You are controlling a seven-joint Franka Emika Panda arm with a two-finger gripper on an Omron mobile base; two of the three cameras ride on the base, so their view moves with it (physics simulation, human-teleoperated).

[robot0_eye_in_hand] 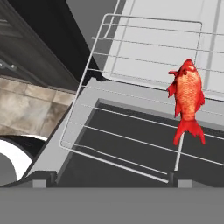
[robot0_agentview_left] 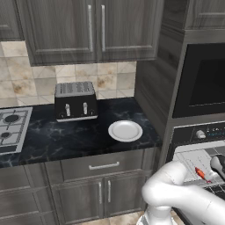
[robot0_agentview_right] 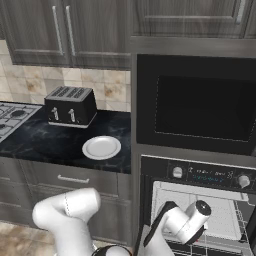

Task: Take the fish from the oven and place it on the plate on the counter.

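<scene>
Hovering over the pulled-out rack tray (robot0_eye_in_hand: pixel 131 109) of the oven (robot0_agentview_right: pixel 200 175), the gripper (robot0_eye_in_hand: pixel 107 180) had nothing between its parted finger tips. Just beyond, the fish (robot0_eye_in_hand: pixel 188 98) lay on the rack's wires about midway across. Farther off, the plate (robot0_agentview_left: pixel 125 131) sat on the counter (robot0_agentview_left: pixel 66 136) near its front edge, the toaster (robot0_agentview_left: pixel 75 101) behind it.

One red-orange fish (robot0_eye_in_hand: pixel 188 97), one round white raised-rim plate (robot0_agentview_left: pixel 125 131), one black two-lever toaster (robot0_agentview_left: pixel 75 101), one steel gas hob (robot0_agentview_left: pixel 11 127), two control knobs on the dark oven (robot0_agentview_right: pixel 200 172)
</scene>
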